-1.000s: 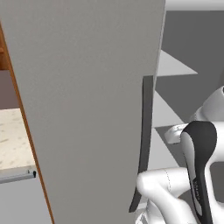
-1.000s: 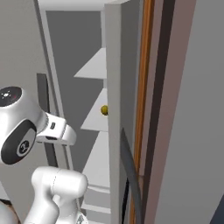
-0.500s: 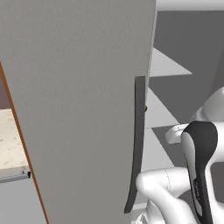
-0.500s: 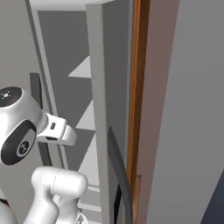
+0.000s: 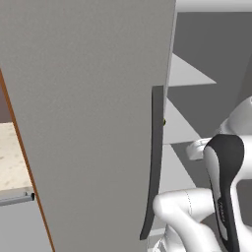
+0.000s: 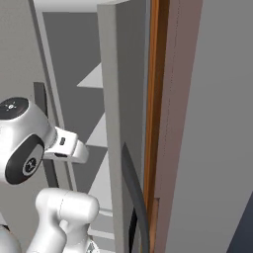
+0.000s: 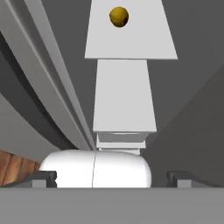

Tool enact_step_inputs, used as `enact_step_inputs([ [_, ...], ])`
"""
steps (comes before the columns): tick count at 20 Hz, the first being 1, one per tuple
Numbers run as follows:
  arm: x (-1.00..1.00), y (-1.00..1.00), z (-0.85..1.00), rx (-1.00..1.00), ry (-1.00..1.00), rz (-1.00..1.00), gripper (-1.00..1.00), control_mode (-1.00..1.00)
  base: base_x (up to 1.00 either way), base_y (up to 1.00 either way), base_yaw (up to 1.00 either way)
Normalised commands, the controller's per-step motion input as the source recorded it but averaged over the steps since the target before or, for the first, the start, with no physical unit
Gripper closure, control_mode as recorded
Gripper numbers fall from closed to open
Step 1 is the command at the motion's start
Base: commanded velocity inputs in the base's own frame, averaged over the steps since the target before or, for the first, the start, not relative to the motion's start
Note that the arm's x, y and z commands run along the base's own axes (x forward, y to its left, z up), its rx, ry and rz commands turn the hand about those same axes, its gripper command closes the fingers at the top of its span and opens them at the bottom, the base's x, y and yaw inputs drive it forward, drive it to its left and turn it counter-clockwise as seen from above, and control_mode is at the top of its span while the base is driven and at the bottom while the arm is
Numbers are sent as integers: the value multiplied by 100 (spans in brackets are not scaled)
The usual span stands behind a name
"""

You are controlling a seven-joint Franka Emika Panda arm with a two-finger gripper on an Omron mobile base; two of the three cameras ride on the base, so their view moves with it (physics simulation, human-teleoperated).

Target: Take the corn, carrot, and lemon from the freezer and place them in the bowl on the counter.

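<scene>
Yellow-olive and round, the lemon (image 7: 119, 16) lies on a white shelf (image 7: 131, 39) inside the freezer (image 5: 93, 98), far ahead of the gripper (image 7: 112, 178) along its line of sight and a little to the middle of the hand view. It sits alone on that shelf, near the top of the hand view, not touching the walls. In the left base view a very small yellow spot (image 5: 164, 122) shows just beside the door handle (image 5: 153, 162), at the edge of the door; it may be the same lemon, but it is too small to tell.

Between the lemon and the gripper there are more white shelves (image 7: 124, 96), one after the other, each closer to the fingers. The two dark fingertips (image 7: 41, 178) stand far apart at the bottom corners of the hand view, with a white rounded shape showing between them, so the gripper is open wide and holds nothing.

The grey freezer door (image 6: 118, 123) stands open to the side of the arm; in the right base view its edge is seen, with the dark curved handle low down. Behind this door a narrow orange-brown wooden cabinet edge (image 6: 154, 99) runs vertically. In the left base view a piece of the beige speckled counter (image 5: 12, 157) shows to the left of the door, well apart from the gripper.
</scene>
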Motion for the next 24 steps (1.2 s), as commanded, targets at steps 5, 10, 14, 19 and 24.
enact_step_inputs([
  [5,63,-24,0,6,0,0,-100,-100,0,0,0],
  [10,69,-10,-4,4,-19,5,-100,-100,0,0,0],
  [14,48,-8,-7,0,-25,4,-100,-100,0,0,0],
  [19,55,-4,-7,1,-13,1,-100,-100,0,0,0],
  [24,56,0,0,2,0,0,-100,-100,0,0,0],
])
